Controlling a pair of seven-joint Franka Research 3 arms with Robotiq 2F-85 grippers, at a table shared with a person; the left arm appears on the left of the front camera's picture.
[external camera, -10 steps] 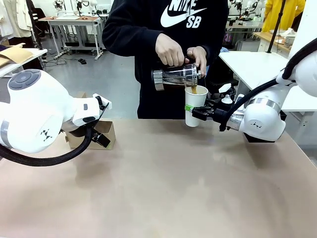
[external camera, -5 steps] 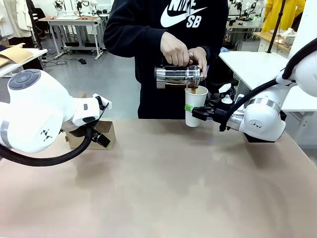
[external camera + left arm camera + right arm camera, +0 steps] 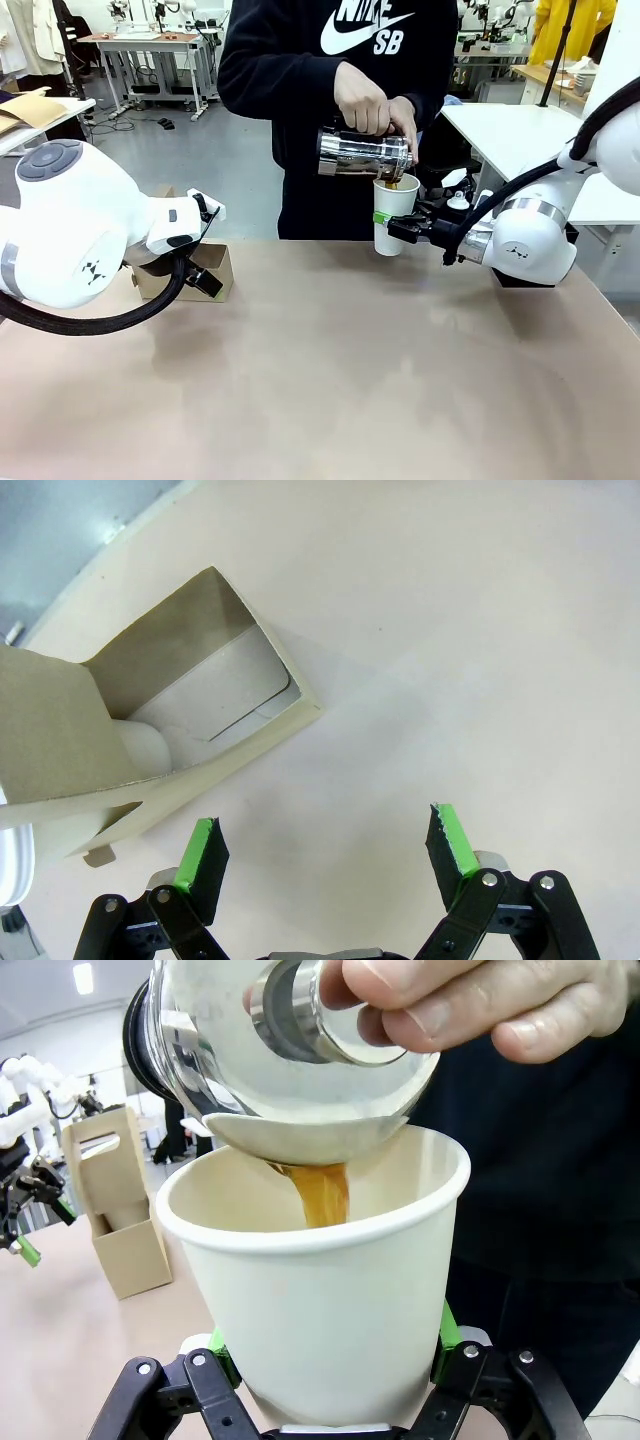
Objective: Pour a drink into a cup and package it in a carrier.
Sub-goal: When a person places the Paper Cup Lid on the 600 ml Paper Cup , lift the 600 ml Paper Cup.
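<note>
white cup (image 3: 394, 215) clamped in our right gripper (image 3: 335, 1348) to steady it while a person (image 3: 300, 70) tips a jug (image 3: 362, 155), pouring brown drink (image 3: 320, 1192) | our left gripper (image 3: 325, 855) wide open, empty, near carrier (image 3: 200, 670)

White lettering on the person's black sweatshirt (image 3: 290, 70)
Well above the cup (image 3: 395, 212): "NIKE", clipped by the picture's top edge, then a swoosh with "SB" under it.

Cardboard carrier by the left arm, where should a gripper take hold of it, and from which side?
Probably the handle tab of the cardboard carrier: thin, flat, upright above the box. Come straight down, jaws across its two faces. The open left gripper is nearby.
</note>
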